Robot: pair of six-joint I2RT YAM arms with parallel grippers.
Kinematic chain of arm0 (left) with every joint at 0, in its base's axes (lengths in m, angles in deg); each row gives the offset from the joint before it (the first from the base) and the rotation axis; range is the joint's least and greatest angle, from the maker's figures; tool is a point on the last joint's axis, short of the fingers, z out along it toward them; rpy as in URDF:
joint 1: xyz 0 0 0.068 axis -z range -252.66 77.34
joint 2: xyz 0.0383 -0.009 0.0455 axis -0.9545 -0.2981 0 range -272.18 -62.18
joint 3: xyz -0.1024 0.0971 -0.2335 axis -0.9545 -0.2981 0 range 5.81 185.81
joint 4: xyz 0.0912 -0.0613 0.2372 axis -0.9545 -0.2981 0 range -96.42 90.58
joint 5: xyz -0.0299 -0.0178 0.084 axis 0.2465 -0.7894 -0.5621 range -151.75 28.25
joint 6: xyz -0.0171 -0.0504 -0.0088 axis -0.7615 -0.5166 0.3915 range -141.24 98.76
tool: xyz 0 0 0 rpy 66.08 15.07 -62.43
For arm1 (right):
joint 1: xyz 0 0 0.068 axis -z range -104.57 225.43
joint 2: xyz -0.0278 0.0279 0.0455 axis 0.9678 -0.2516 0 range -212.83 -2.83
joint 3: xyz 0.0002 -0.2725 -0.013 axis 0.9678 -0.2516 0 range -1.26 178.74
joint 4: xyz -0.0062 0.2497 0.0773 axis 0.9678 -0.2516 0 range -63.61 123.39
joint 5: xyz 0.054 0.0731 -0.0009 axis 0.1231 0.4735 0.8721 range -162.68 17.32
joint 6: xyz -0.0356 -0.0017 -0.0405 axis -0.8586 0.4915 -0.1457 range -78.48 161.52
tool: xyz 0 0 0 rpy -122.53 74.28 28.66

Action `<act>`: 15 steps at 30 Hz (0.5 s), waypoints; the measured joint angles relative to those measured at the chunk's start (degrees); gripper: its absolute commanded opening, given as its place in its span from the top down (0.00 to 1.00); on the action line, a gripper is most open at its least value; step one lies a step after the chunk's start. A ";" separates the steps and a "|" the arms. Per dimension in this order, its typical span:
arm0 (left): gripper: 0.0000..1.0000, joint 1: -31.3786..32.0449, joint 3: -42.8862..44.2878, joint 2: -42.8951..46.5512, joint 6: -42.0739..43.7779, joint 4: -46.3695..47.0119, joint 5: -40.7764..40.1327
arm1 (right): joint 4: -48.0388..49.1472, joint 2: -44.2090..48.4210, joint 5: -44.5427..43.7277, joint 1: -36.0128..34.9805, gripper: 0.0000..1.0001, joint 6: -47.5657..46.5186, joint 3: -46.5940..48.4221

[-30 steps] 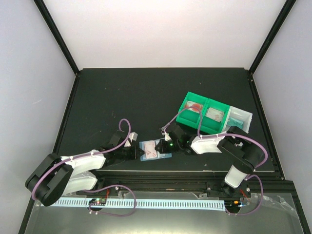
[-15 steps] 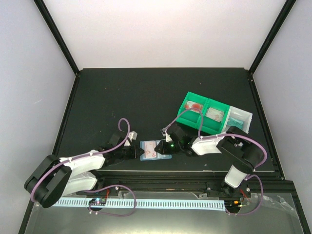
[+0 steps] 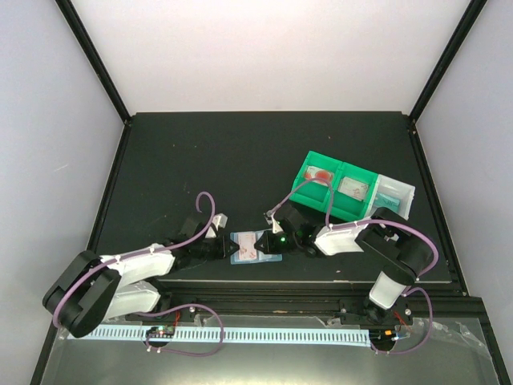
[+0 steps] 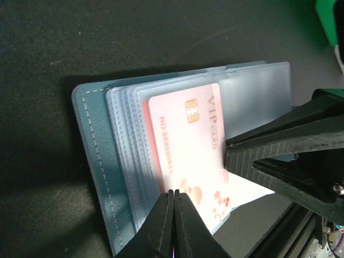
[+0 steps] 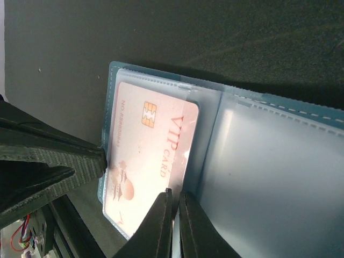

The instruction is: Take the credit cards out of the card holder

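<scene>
The left claw [image 4: 173, 198] is keeping its fingers pressed fully together, with the tips sitting over the edge of the open holder [image 4: 94, 161], right where a pinkish-white card [image 4: 185, 142] is poking out of the clear pockets. The holder is lying flat on the dark worktop [image 3: 208, 160], spreading away from this claw with its blue cover to one side of the tips. Directly across the holder, the right claw [image 5: 174, 200] is facing the left one. Its fingers are standing almost together with only a thin slit between them, and the tips are meeting the card's opposite edge where it is lying against the pocket film. Whether card or film is sitting in that slit cannot be told. The green bins [image 3: 308, 194] are standing well apart, behind the right claw.
</scene>
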State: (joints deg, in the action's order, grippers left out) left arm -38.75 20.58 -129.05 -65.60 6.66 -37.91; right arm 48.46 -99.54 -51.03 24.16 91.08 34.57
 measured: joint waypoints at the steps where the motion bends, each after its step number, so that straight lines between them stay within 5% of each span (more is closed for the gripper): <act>1: 0.98 0.00 0.00 -0.44 0.02 0.00 0.00 | 0.00 0.00 0.00 0.02 0.92 0.00 0.00; 15: 0.98 -0.09 1.62 -4.02 2.40 -0.28 -0.90 | 0.96 0.07 0.20 1.77 0.91 -0.11 -1.18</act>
State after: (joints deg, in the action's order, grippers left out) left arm -38.83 22.19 -133.08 -63.19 6.38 -38.81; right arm 49.42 -99.47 -50.83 25.93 90.97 33.39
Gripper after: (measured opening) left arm 0.018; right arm 0.074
